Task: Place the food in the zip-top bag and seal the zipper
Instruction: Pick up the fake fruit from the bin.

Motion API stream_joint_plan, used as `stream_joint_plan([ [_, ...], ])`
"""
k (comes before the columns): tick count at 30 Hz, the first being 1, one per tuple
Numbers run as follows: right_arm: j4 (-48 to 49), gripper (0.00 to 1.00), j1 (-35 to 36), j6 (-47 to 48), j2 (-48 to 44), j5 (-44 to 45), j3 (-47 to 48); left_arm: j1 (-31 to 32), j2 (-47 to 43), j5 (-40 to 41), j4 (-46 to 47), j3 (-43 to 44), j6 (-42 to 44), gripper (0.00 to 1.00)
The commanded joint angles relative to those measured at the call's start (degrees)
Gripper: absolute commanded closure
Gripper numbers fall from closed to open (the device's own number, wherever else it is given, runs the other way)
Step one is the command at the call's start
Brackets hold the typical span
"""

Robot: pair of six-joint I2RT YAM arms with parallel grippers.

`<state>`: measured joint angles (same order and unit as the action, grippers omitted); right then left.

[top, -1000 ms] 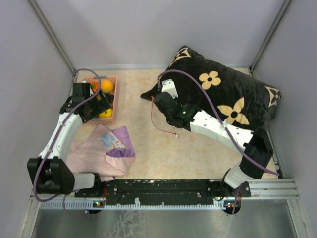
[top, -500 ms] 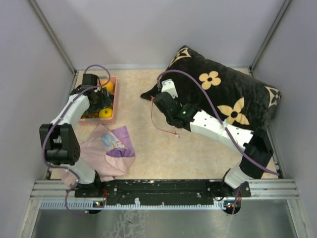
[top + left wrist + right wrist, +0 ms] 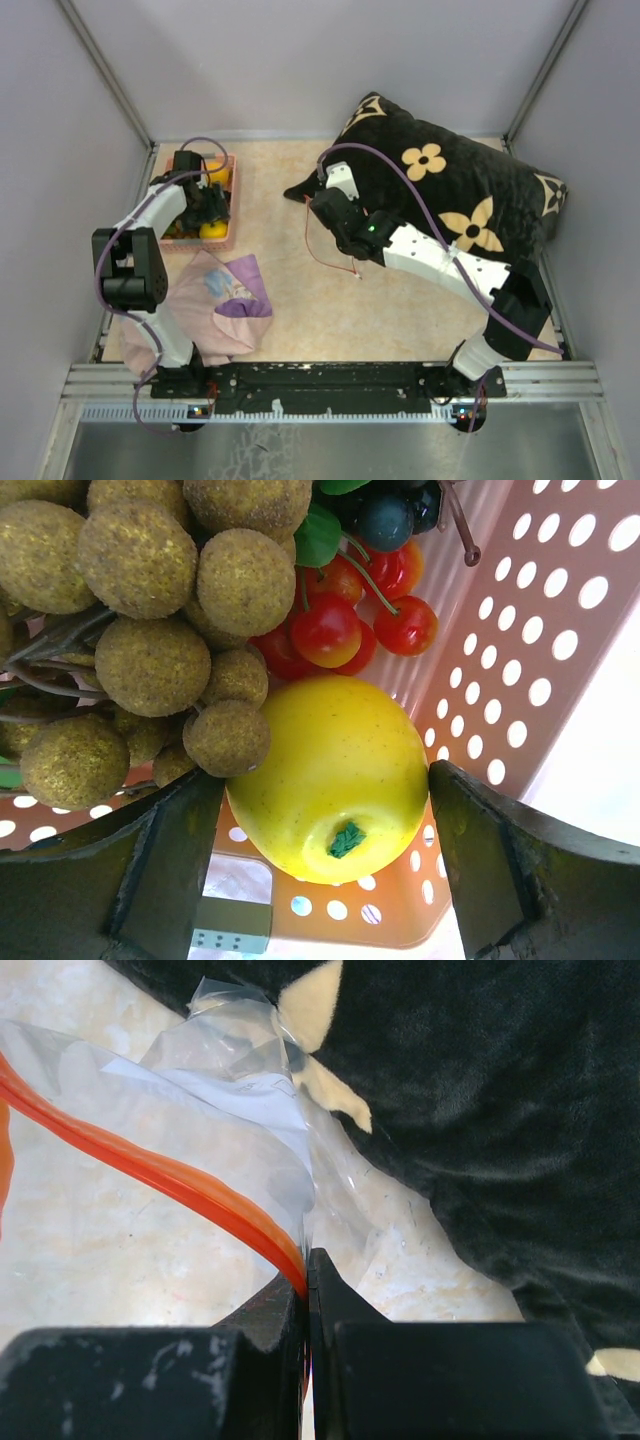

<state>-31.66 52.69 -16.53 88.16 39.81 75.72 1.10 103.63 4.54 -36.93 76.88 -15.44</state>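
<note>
Top view: the left end effector [image 3: 205, 207] is seen lowered into the pink basket [image 3: 233, 205] at upper left of the frame, near the back edge of the desk [image 3: 290, 310]. In the left wrist view its fingers [image 3: 150, 880] are held wide, one at lower left & one at lower right, w/ the yellow fruit [image 3: 335, 770] framed btwn them at frame cntr. Both finger edges are seen right at the fruit's sides; whether it is actually pressed can't be told. The fruit is lying on the basket floor, close to the perforated wall. An olive-brown grape bunch [image 3: 150, 610] is piled at upper left, touching the fruit's top-left. Red cherries [image 3: 340, 625] are seen just above the fruit, & dark grapes [image 3: 385, 520] at top cntr. The food is thus located in the basket.

The right end effector [image 3: 314, 199] is seen near top-view cntr, just left of the black flowered pillow [image 3: 450, 190]. In the right wrist view its jaws are closed tight at bottom cntr, w/ the zipper [image 3: 180, 1185] pinched btwn them; the orange-red strip is run from the left edge down to the jaw tips. The zip-top bag [image 3: 230, 1100], clear & crinkled, is spread over the desk at upper left of that view, its far corner next to the pillow edge. A pink-purple cloth [image 3: 215, 305] is laid at lower left of the top view, below the basket & well apart from the bag.
</note>
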Motion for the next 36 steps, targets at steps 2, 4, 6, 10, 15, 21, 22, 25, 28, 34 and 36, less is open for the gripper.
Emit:
stream_joint_plan([
  [2, 2.47, 1.00, -0.19, 0.19, -1.15, 0.68, -0.13, 0.08, 2.76, -3.42, -0.68, -1.92, -0.40, 0.11],
  [4, 2.57, 1.00, -0.20, 0.19, -1.09, 0.49, -0.29, 0.13, 3.13, -3.61, -0.57, -2.00, -0.54, 0.09],
  [6, 2.72, 1.00, -0.22, 0.19, -0.99, 0.29, -0.40, 0.09, 3.71, -3.62, -0.42, -2.00, -0.64, 0.08],
  [10, 2.98, 1.00, -0.22, 0.10, -0.97, -0.04, -0.66, 0.12, 4.67, -3.37, 0.27, -2.24, -0.72, 0.08],
  [15, 3.26, 1.00, -0.22, 0.10, -0.99, -0.35, -0.97, 0.12, 5.80, -3.87, 0.80, -2.17, -0.74, 0.11],
  [21, 3.35, 1.00, -0.22, 0.10, -1.18, -0.28, -1.01, 0.12, 3.88, -5.08, 0.87, -2.17, -1.01, 0.19],
  [22, 3.36, 1.00, -0.22, 0.17, -1.35, -0.14, -0.94, 0.08, 2.88, -5.21, 0.99, -2.39, -1.17, 0.21],
  [25, 3.43, 1.00, -0.19, 0.44, -2.03, 0.25, -0.93, 0.06, -1.13, -5.84, 1.05, -2.61, -1.51, 0.30],
  [28, 3.53, 1.00, -0.22, 0.62, -2.36, 0.48, -1.02, 0.12, -4.75, -6.04, 0.53, -2.44, -1.54, 0.39],
  [34, 3.58, 1.00, -0.21, 0.67, -2.71, 0.53, -0.69, 0.06, -10.43, -3.53, -0.25, -2.77, -1.15, 0.45],
  [36, 3.53, 1.00, -0.22, 0.83, -2.73, 0.53, -0.43, 0.12, -12.14, -2.82, -0.25, -3.34, -1.04, 0.46],
])
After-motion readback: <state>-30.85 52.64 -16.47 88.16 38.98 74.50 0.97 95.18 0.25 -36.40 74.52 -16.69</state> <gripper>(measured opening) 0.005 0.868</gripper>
